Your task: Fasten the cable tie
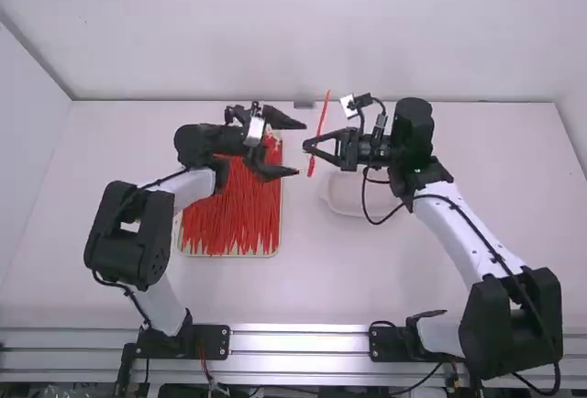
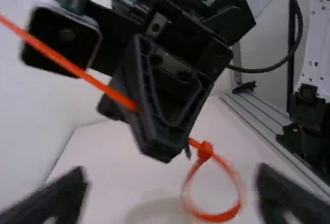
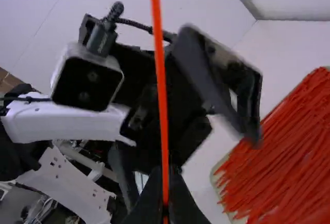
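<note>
Tightening needs the wide-open left gripper (image 1: pixel 292 148) to pinch the tail of the seemingly looped cable tie (image 3: pixel 160 79), which the right gripper (image 3: pixel 165 206) clamps.

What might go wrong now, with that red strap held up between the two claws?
The cable tie hangs from the right gripper alone, so it may slip or twist in that pinch. The left gripper stands open very near it. Closing in, it might bump the right one, or miss the thin tail and catch nothing.
</note>
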